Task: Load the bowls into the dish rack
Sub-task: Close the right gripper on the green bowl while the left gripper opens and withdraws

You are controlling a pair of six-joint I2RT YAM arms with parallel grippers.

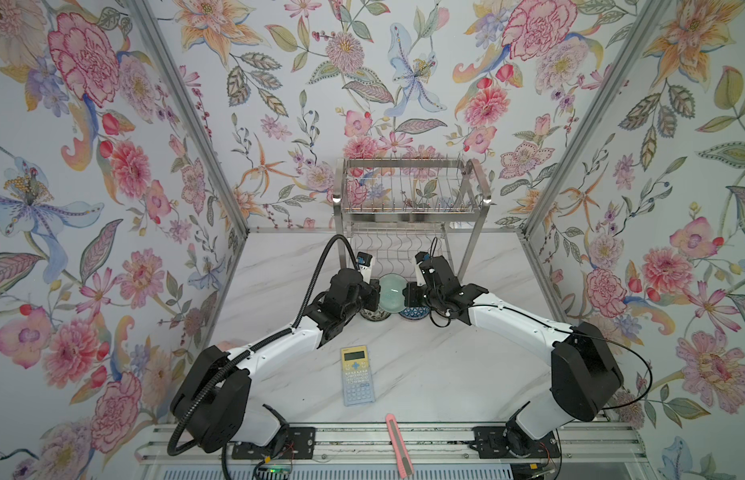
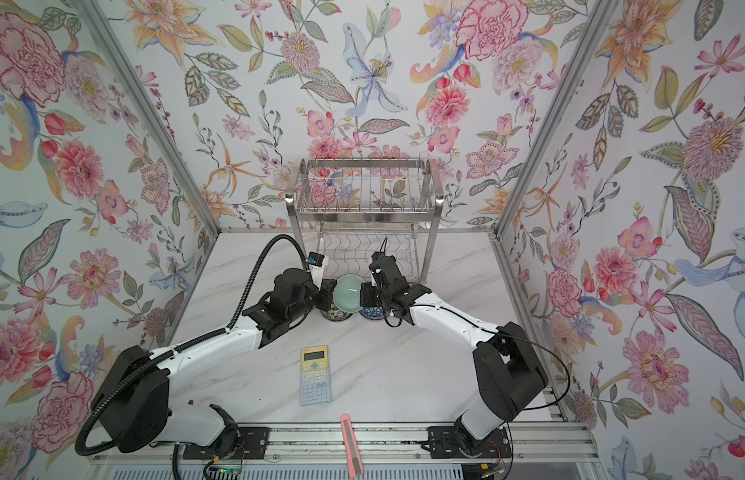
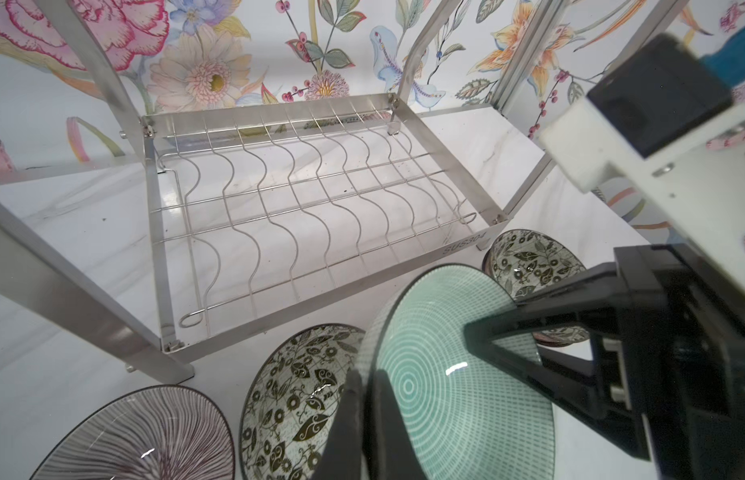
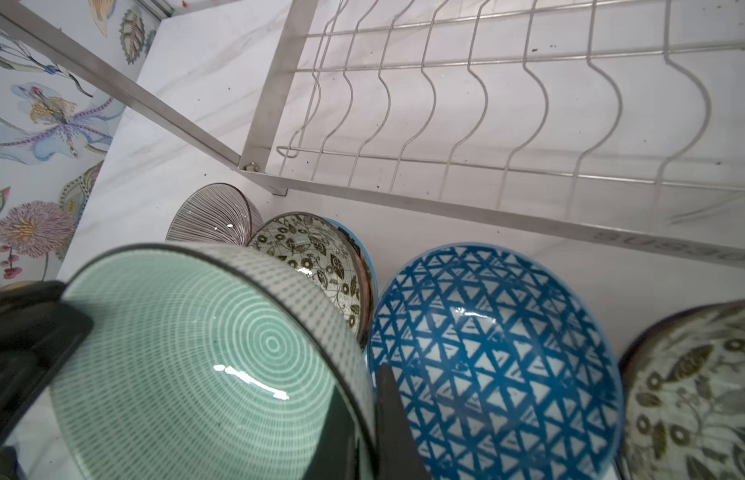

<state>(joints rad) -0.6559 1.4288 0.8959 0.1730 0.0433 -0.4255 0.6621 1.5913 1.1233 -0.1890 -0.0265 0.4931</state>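
In both top views the pale green bowl (image 1: pixel 390 293) (image 2: pixel 349 293) is up off the table, right between the two pairs of jaws. The left gripper (image 1: pixel 377 291) is clamped on one side of its rim. The right gripper (image 1: pixel 405 293) is clamped on the other side. Under the left jaws sits a flower bowl (image 1: pixel 375 315). Under the right jaws sits a blue triangle bowl (image 1: pixel 414 315). The dish rack (image 1: pixel 412 199) stands just past both pairs of jaws. Well back from the jaws lie a calculator (image 1: pixel 357 376) and a pink box cutter (image 1: pixel 399 444).

In the left wrist view the left jaws pinch the green bowl's (image 3: pixel 445 395) rim, one finger inside and one outside. The right gripper (image 3: pixel 487 332) bites the far rim. The flower bowl (image 3: pixel 296 399) lies just beside the left jaws, then a striped bowl (image 3: pixel 146 436). A second flower bowl (image 3: pixel 529 257) sits past the right jaws, partly hidden. The rack's wavy bottom shelf (image 3: pixel 312 199) is ahead — its front bar is near the bowls.

In the right wrist view the right jaws squeeze the green bowl's (image 4: pixel 204 365) wall. The outside finger (image 4: pixel 393 415) stands between that bowl and the blue triangle bowl (image 4: pixel 495 361), which is just beside it. The left gripper (image 4: pixel 30 332) is a dark blur at the far rim.
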